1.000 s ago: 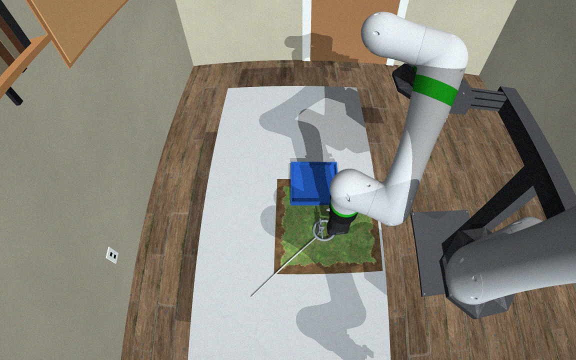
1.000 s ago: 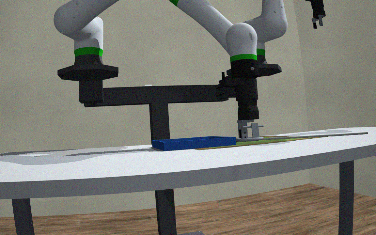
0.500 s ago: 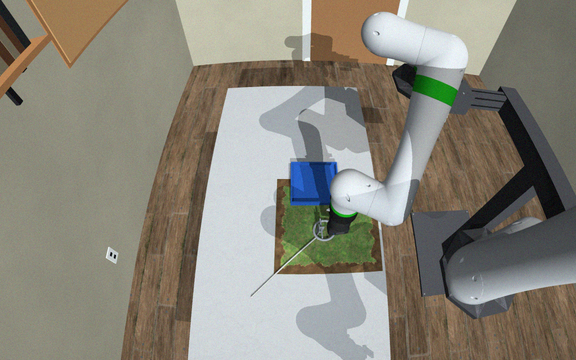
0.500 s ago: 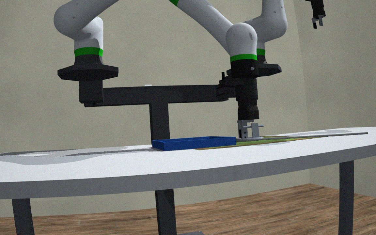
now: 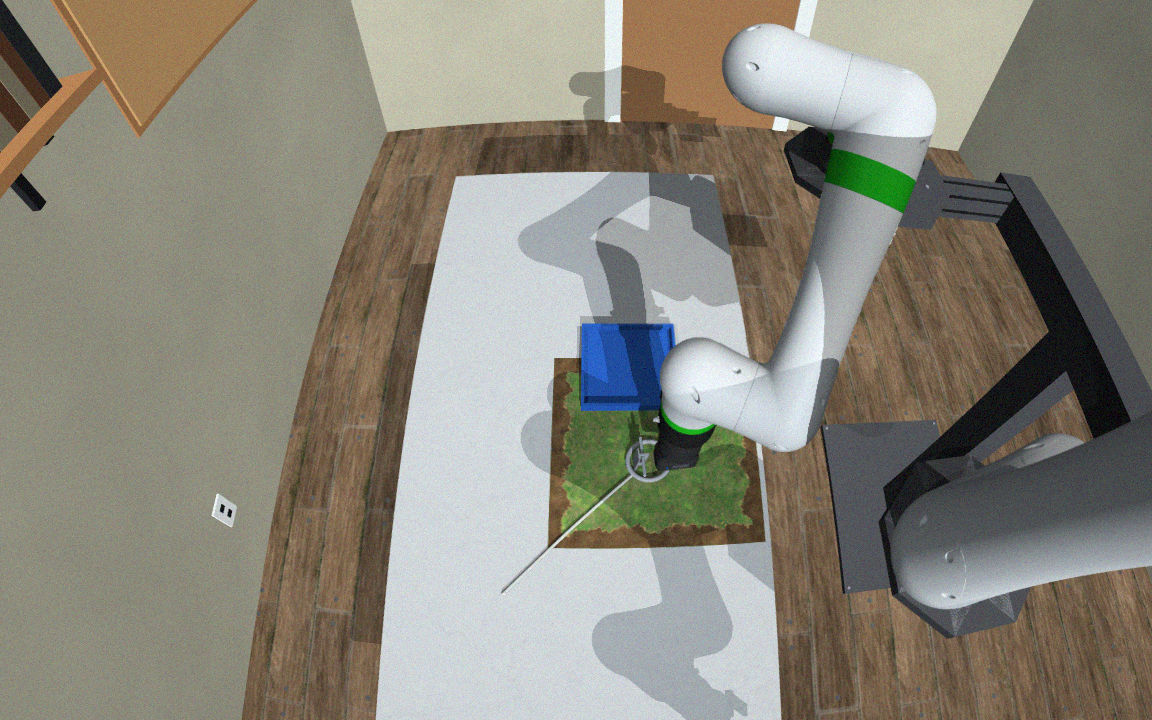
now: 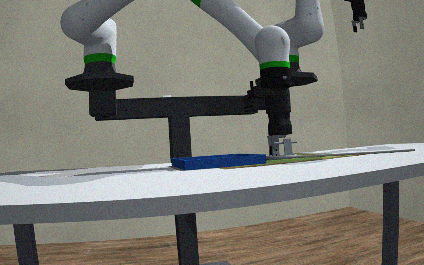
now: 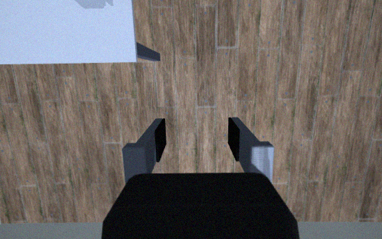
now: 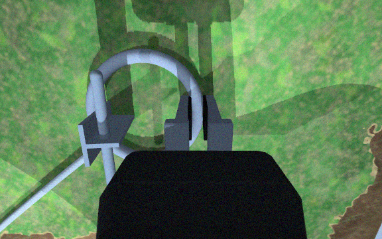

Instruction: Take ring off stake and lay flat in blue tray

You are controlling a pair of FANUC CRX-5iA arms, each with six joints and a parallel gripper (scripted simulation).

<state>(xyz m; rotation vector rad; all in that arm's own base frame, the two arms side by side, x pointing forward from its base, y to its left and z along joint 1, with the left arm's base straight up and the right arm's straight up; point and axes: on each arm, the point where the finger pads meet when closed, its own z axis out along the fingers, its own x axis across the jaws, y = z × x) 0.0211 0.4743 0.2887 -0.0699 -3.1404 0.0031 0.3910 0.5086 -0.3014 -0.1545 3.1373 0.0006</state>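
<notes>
The grey ring (image 5: 628,461) (image 6: 281,157) (image 8: 144,56) lies flat and low around the upright angled stake (image 5: 643,459) (image 6: 287,146) (image 8: 125,126), which has a horizontal crossbar (image 8: 97,96) near its top. My right gripper (image 6: 274,154) (image 8: 197,109) points down beside the stake and is shut on the ring's side, one finger inside it and one outside. Its fingertips are hidden in the top view. The blue tray (image 5: 620,407) (image 6: 220,163) holds nothing that I can see; the right arm covers one corner. My left gripper (image 6: 357,28) (image 7: 196,131) is open and empty, high up beyond the table.
A long thin rod (image 5: 567,533) (image 6: 371,152) (image 8: 38,194) runs from the stake and ring across the green mat (image 5: 705,501) (image 8: 277,66) onto the white table (image 5: 473,358). The tray partly overlaps the mat's corner. The tray's walls are low.
</notes>
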